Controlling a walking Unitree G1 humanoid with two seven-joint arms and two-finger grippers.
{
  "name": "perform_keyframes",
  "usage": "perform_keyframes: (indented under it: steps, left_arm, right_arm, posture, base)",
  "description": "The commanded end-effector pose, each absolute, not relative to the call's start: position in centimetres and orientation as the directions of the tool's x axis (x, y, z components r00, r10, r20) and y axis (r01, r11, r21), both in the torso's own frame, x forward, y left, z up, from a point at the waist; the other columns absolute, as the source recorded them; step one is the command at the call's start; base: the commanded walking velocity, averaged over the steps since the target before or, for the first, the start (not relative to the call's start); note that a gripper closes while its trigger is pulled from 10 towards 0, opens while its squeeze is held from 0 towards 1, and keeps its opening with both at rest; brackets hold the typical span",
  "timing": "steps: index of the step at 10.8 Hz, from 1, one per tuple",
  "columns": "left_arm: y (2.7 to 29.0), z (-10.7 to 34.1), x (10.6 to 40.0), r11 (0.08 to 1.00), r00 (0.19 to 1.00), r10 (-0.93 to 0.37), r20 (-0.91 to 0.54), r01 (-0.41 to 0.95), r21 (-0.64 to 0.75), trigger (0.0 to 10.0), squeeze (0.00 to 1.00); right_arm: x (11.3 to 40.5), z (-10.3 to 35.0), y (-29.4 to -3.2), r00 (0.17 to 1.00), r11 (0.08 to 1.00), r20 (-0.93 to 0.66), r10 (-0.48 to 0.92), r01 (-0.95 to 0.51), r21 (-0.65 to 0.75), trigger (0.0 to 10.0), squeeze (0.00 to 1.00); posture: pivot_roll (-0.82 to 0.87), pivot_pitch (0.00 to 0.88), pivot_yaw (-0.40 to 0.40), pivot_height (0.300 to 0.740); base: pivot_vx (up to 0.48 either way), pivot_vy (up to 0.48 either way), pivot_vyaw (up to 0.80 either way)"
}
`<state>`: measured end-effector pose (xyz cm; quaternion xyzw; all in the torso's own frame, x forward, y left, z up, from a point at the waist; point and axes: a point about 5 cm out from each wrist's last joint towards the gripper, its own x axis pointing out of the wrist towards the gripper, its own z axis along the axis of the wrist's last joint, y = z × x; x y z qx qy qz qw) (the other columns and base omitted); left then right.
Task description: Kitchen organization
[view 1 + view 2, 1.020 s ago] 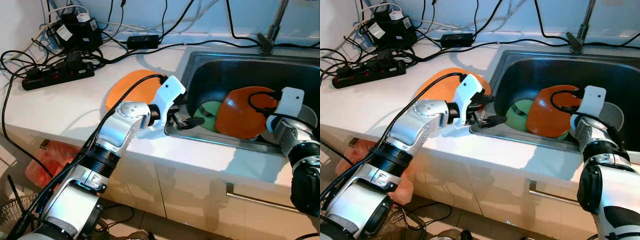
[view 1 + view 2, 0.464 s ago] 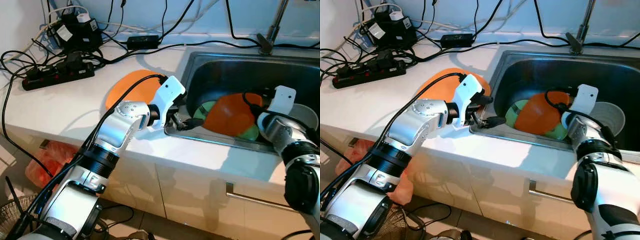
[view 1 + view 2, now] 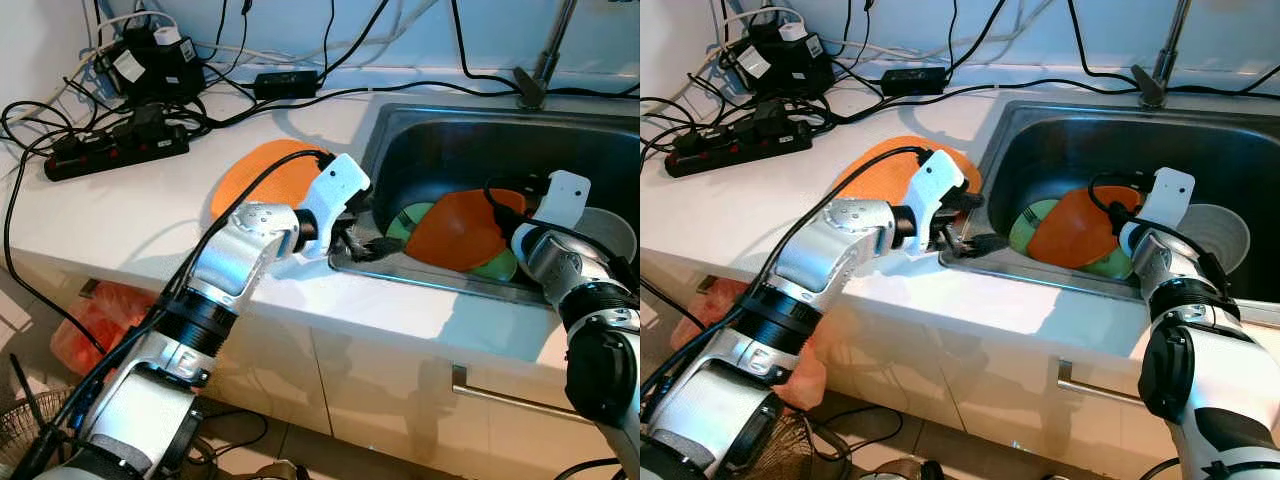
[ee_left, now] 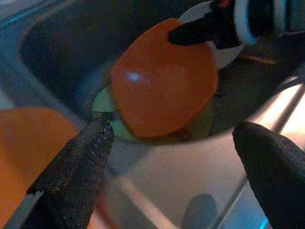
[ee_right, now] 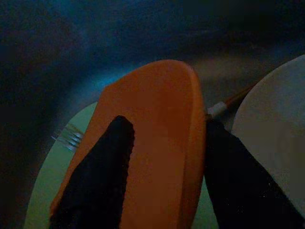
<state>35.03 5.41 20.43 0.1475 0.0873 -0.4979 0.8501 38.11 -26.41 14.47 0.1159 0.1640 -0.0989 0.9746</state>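
Green plate [image 3: 421,216] mostly hidden under orange plate [image 3: 455,228]; fork [image 5: 70,135] on it, only tines show. White bowl [image 3: 1218,233] partly behind right arm. Faucet [image 3: 545,55] cut off at top edge. Left fingertips [image 3: 385,245] blurred.

Right end effector [image 5: 164,176]: two black fingers [image 5: 97,181] open either side of the rim of a tilted orange oval plastic plate [image 5: 152,143]. Beneath the plate: pale green round plate [image 5: 45,191] bearing a metal fork [image 5: 69,136]. Just beside the far finger: white round dish [image 5: 271,143]. Surround: dark sink basin [image 5: 95,38].
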Motion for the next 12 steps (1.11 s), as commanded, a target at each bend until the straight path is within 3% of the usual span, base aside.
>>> perform_keyframes:
  steps: [1,8,11,12]
  left_arm:
    - [5.9,20.9,35.0,0.464,0.507,-0.81,-0.293,0.861,0.208,10.0,0.96]
    - [7.2,21.2,35.1,0.485,0.549,-0.786,-0.285,0.833,0.266,10.0,0.96]
    - [8.6,22.0,34.8,0.458,0.597,-0.75,-0.284,0.779,0.428,10.0,0.97]
    - [9.2,22.6,34.7,0.489,0.628,-0.737,-0.251,0.752,0.442,10.0,0.98]
  right_arm:
    - [38.4,15.1,-26.3,0.93,0.96,-0.332,-0.155,0.221,0.17,10.0,1.0]
    - [38.8,18.6,-28.1,0.961,0.964,-0.183,-0.205,0.231,0.135,10.0,1.0]
    - [39.3,20.2,-27.0,0.982,0.977,-0.063,-0.177,0.183,0.11,10.0,1.0]
    - [39.3,20.4,-26.6,0.986,0.979,-0.04,-0.16,0.163,0.118,10.0,1.0]
  posture:
    - [0.12,0.049,0.124,0.74]
    - [0.11,0.025,0.13,0.74]
    - [0.11,0.02,0.131,0.74]
    - [0.12,0.019,0.129,0.74]
  base:
    - [0.0,0.0,0.0]
    - [0.0,0.0,0.0]
    - [0.0,0.0,0.0]
    - [0.0,0.0,0.0]
